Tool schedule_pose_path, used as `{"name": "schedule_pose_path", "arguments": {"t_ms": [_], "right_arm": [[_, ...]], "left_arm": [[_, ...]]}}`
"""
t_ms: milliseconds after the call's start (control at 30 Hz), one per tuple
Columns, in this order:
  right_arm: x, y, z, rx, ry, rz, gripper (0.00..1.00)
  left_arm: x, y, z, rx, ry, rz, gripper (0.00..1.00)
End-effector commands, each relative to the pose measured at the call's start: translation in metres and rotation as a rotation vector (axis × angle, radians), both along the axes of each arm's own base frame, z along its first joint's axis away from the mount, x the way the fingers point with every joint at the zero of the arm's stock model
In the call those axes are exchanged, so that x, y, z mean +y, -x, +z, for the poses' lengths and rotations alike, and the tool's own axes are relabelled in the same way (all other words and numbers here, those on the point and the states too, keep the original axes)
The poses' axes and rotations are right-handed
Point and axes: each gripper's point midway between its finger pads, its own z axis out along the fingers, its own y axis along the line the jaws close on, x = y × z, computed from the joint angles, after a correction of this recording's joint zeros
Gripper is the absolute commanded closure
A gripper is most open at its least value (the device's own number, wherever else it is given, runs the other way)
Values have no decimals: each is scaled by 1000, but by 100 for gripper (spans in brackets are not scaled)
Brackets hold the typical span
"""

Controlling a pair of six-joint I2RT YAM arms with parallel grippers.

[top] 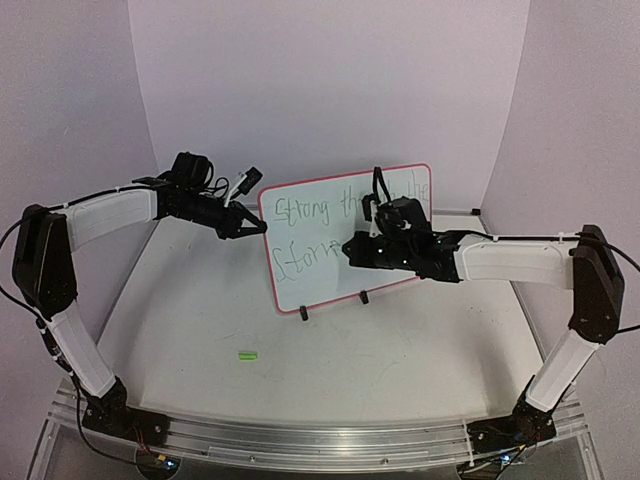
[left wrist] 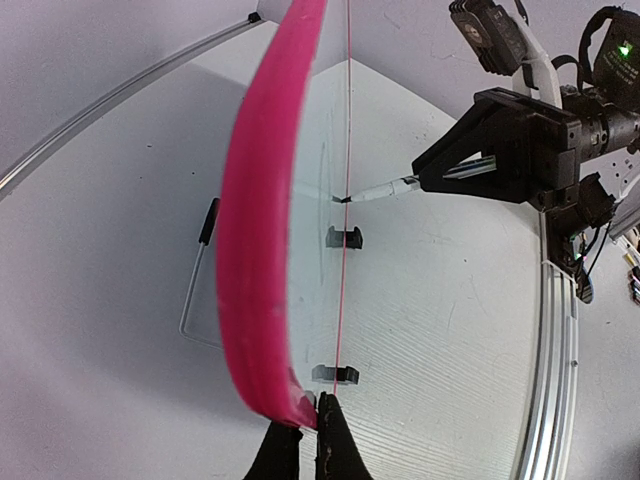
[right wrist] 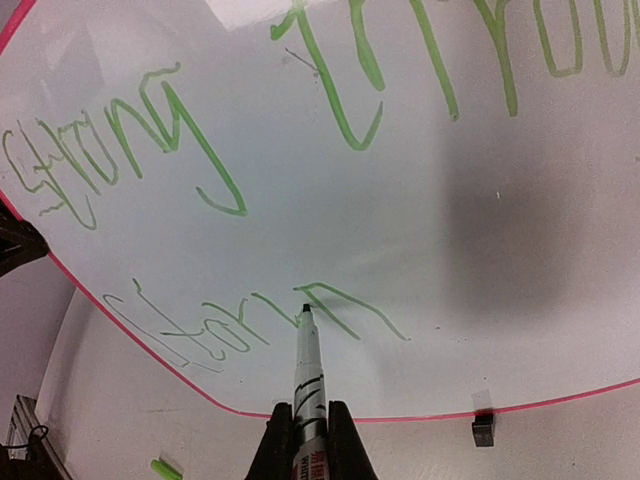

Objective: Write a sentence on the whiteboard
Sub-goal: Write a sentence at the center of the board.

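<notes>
Left arm: elbow raised, forearm level, reaching toward centre of bench. Left claw clenched on pink frame at 9 o'clock edge of whiteboard.

Right arm: forearm level, entering from 3 o'clock. Right claw grasping marker, tip touching second written line.

Whiteboard upright on clip feet, mid-bench. Green cap at its 7 o'clock, apart.

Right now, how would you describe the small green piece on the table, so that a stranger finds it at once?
Find the rectangular glossy white whiteboard with the thin pink-red frame, standing mid-table. From its left black clip foot, come toward the arm bases: a short bright green cylinder lies there alone on the white tabletop. It is the only loose green thing, touching nothing.
</notes>
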Motion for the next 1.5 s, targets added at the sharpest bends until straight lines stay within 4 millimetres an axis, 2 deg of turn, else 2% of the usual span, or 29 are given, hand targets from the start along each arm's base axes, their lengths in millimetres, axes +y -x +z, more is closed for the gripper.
{"name": "schedule_pose_path", "arguments": {"t_ms": [0, 400, 600, 733, 900, 1067, 1233, 1467], "right_arm": [[-4, -10, 47, -105, -55, -41, 100], [-4, -8, 49, -103, -61, -32, 100], [-6, 5, 57, -100, -86, 10, 100], [-17, 16, 64, -111, -95, 7, 100], [-26, 22, 72, -129, -96, -3, 100], [-34, 21, 78, -150, -93, -34, 100], [-37, 22, 83, -162, -95, -42, 100], [-44, 24, 87, -173, -96, -60, 100]], "left_arm": [[2, 13, -26, 35, -102, -14, 100], [2, 12, -26, 34, -104, -13, 100], [3, 9, -27, 40, -107, 8, 99], [4, 7, -27, 44, -108, 24, 95], [4, 6, -26, 42, -108, 35, 83], [5, 5, -26, 41, -110, 41, 74], [6, 6, -25, 38, -107, 43, 71], [5, 7, -16, 36, -82, 43, 54]]}}
